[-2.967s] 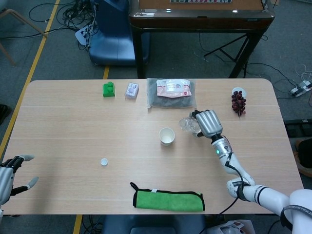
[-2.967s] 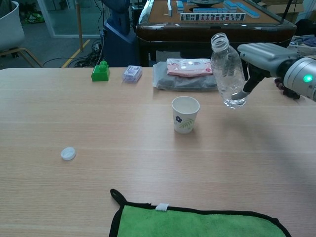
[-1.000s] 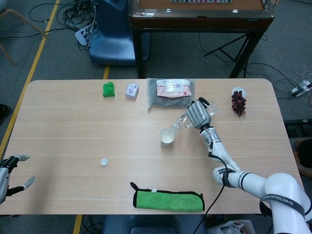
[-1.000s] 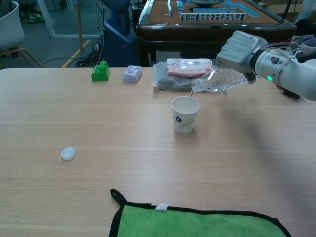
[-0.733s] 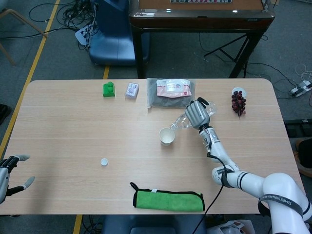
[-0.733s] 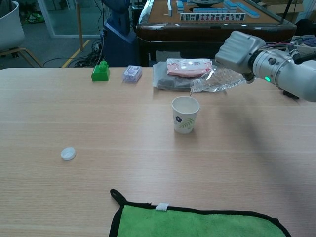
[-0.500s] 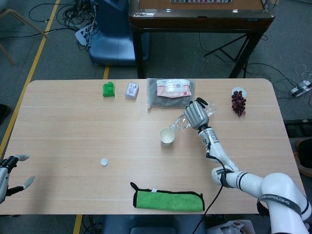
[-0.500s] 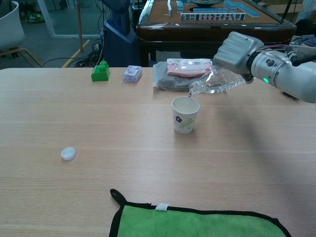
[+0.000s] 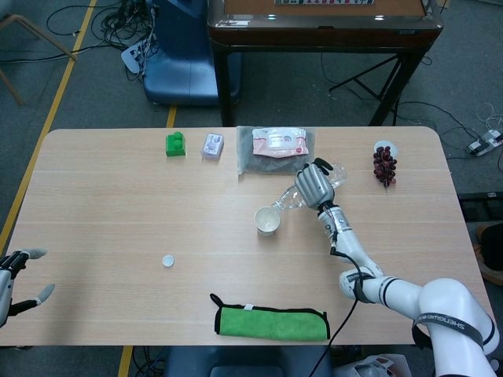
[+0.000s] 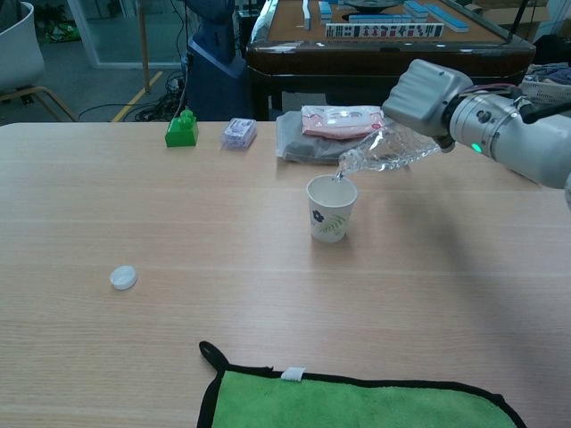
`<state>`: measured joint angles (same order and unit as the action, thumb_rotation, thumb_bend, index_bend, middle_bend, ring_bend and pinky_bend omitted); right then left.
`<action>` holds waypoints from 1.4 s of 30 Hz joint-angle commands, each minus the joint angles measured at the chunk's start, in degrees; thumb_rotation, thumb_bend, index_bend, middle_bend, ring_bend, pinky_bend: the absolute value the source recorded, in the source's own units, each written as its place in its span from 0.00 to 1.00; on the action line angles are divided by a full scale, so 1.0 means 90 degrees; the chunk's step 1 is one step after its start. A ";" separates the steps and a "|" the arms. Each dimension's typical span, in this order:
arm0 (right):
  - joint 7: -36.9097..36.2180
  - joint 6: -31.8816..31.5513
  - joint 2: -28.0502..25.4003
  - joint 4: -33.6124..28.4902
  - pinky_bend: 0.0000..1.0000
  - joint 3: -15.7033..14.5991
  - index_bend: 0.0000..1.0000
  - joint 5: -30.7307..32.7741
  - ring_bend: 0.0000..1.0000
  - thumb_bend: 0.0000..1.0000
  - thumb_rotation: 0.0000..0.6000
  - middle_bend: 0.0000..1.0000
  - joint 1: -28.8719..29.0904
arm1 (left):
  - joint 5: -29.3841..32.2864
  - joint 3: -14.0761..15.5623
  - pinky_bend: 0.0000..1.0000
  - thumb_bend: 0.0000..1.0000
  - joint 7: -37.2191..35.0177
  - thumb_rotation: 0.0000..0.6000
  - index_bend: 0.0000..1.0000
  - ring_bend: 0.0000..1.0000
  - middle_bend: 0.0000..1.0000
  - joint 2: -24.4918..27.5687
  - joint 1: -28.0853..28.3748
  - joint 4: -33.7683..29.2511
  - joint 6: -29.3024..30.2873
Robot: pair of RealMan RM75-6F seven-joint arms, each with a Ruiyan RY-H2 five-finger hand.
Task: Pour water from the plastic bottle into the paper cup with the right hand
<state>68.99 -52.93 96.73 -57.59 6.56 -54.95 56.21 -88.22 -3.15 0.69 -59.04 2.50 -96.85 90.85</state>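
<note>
My right hand (image 9: 313,186) (image 10: 424,94) grips a clear plastic bottle (image 10: 384,150) (image 9: 289,198), tipped almost flat with its open mouth over the rim of the white paper cup (image 10: 331,208) (image 9: 267,221). The cup stands upright on the table (image 10: 134,196), its flower print facing the chest camera. The bottle mouth touches or nearly touches the cup's far rim. A white bottle cap (image 10: 123,277) (image 9: 167,261) lies far to the left. My left hand (image 9: 14,279) is at the table's near left corner with fingers spread, holding nothing.
A green cloth (image 10: 357,401) (image 9: 271,321) lies at the near edge. At the back sit a green block (image 10: 182,130), a small packet (image 10: 239,133) and a wipes pack on a dark pouch (image 10: 335,125). Dark grapes (image 9: 384,165) lie at the far right.
The right hand carried the bottle leftward and tipped it from upright to nearly flat, mouth now at the cup's rim. The cup has shifted slightly left. The left hand stayed put.
</note>
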 commanded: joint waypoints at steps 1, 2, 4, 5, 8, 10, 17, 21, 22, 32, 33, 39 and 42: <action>0.0035 -0.0001 -0.0001 -0.0005 0.57 -0.0006 0.63 0.0004 0.57 0.11 1.00 0.66 0.0008 | 0.0002 0.0000 0.61 0.15 -0.0001 1.00 0.34 0.44 0.39 0.0002 -0.0002 0.0002 0.0000; 0.0056 0.0000 -0.0004 -0.0010 0.57 -0.0009 0.63 0.0005 0.57 0.11 1.00 0.66 0.0014 | 0.0002 0.0001 0.61 0.15 0.0000 1.00 0.34 0.44 0.39 0.0001 -0.0001 0.0004 -0.0003; 0.0092 0.0006 -0.0014 -0.0028 0.57 -0.0015 0.63 0.0013 0.57 0.11 1.00 0.66 0.0021 | 0.0002 0.0000 0.61 0.15 0.0007 1.00 0.34 0.44 0.38 0.0000 0.0001 0.0008 -0.0007; 0.0116 0.0008 -0.0020 -0.0038 0.57 -0.0022 0.63 0.0012 0.57 0.11 1.00 0.66 0.0026 | -0.0001 0.0001 0.61 0.15 0.0009 1.00 0.34 0.44 0.38 -0.0001 0.0001 0.0010 -0.0006; 0.0193 0.0000 -0.0039 -0.0070 0.57 -0.0034 0.63 0.0020 0.57 0.11 1.00 0.66 0.0040 | -0.0005 -0.0003 0.61 0.15 0.0032 1.00 0.34 0.44 0.39 -0.0013 -0.0001 0.0020 0.0005; 0.0214 -0.0009 -0.0044 -0.0091 0.57 -0.0027 0.63 0.0035 0.57 0.11 1.00 0.66 0.0046 | -0.0004 -0.0003 0.61 0.15 0.0037 1.00 0.34 0.44 0.39 -0.0015 -0.0004 0.0018 0.0009; 0.0323 -0.0027 -0.0074 -0.0134 0.57 -0.0057 0.63 0.0059 0.57 0.11 1.00 0.66 0.0055 | -0.0008 -0.0001 0.61 0.15 0.0040 1.00 0.34 0.44 0.38 -0.0018 -0.0005 0.0018 0.0006; 0.0400 -0.0038 -0.0103 -0.0153 0.57 -0.0100 0.63 0.0056 0.57 0.11 1.00 0.66 0.0051 | -0.0005 -0.0004 0.61 0.15 0.0035 1.00 0.34 0.44 0.38 -0.0018 0.0001 0.0022 -0.0004; 0.0405 -0.0043 -0.0105 -0.0159 0.57 -0.0099 0.63 0.0063 0.57 0.11 1.00 0.66 0.0049 | -0.0006 -0.0004 0.61 0.15 0.0037 1.00 0.34 0.44 0.39 -0.0018 0.0001 0.0023 -0.0005; -0.0056 -0.0063 -0.0002 -0.0190 0.57 0.0038 0.63 0.0202 0.57 0.11 1.00 0.66 -0.0074 | -0.0025 -0.0002 0.61 0.15 0.0046 1.00 0.34 0.44 0.39 -0.0017 -0.0002 0.0016 0.0009; -0.0191 -0.0060 0.0024 -0.0181 0.57 0.0066 0.63 0.0214 0.57 0.11 1.00 0.66 -0.0105 | -0.0030 -0.0003 0.61 0.15 0.0049 1.00 0.34 0.44 0.39 -0.0017 -0.0004 0.0012 0.0017; -0.1403 0.0106 0.0137 -0.0181 0.57 0.0364 0.63 0.0366 0.57 0.11 1.00 0.66 -0.0341 | -0.0045 0.0000 0.61 0.15 0.0033 1.00 0.34 0.44 0.39 -0.0007 -0.0015 -0.0001 0.0040; -0.1955 0.0190 0.0108 -0.0133 0.57 0.0410 0.63 0.0282 0.57 0.11 1.00 0.66 -0.0447 | -0.0054 -0.0003 0.61 0.15 0.0015 1.00 0.34 0.44 0.39 -0.0001 -0.0021 -0.0002 0.0058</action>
<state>55.70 -52.19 97.57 -59.10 9.21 -52.28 53.46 -88.70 -3.18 0.83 -59.05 2.31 -96.87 91.38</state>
